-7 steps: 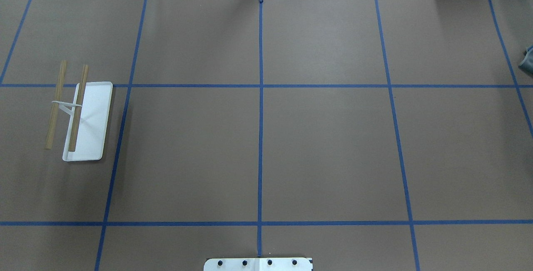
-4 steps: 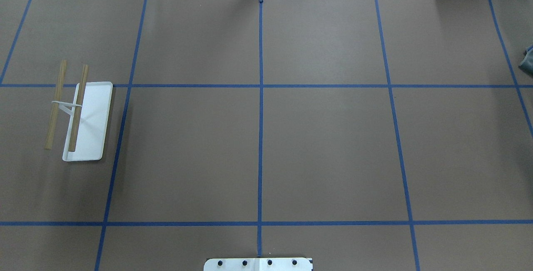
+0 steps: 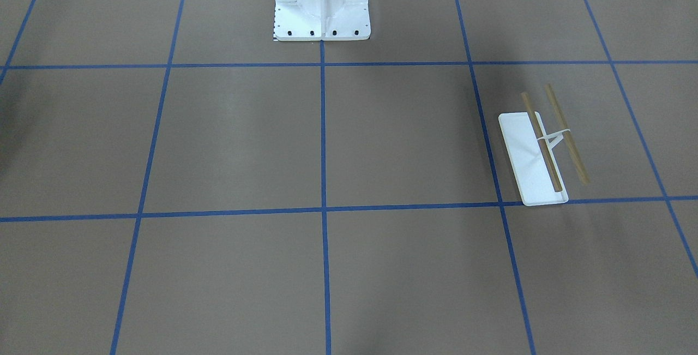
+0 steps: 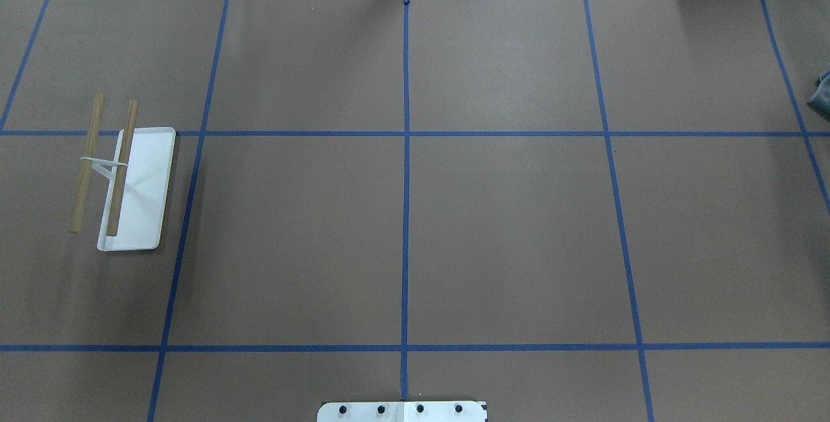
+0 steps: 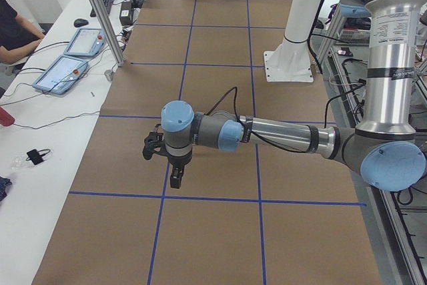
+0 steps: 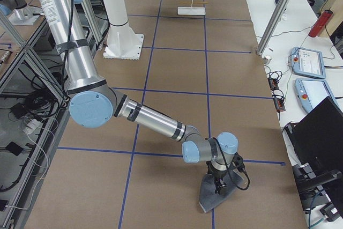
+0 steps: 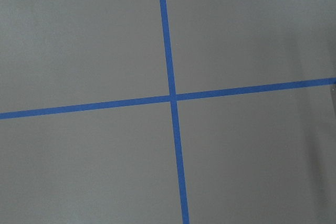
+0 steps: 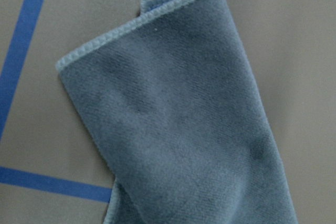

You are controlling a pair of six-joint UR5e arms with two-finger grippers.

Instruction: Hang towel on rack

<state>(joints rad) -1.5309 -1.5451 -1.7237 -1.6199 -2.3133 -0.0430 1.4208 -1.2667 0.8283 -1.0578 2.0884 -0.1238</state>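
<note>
The towel (image 8: pixel 173 124) lies dark grey side up, with a pale stitched edge, filling the right wrist view. It sits near the table's right end (image 6: pixel 214 199) and only its edge shows in the overhead view (image 4: pixel 822 94). My right gripper (image 6: pixel 221 186) points down right over it; it is open, but I cannot tell whether it touches. The rack (image 4: pixel 146 175) stands at the table's left, two wooden rods (image 4: pixel 122 169) over its white tray base (image 3: pixel 523 148). My left gripper (image 5: pixel 175 179) hangs over bare table, away from the rack; I cannot tell its state.
The white bolted pedestal (image 3: pixel 322 0) stands at the robot's side of the table (image 4: pixel 402 411). Blue tape lines (image 7: pixel 170 98) grid the brown table cover. Tablets (image 5: pixel 63 71) and a seated person (image 5: pixel 13 28) are on the side bench.
</note>
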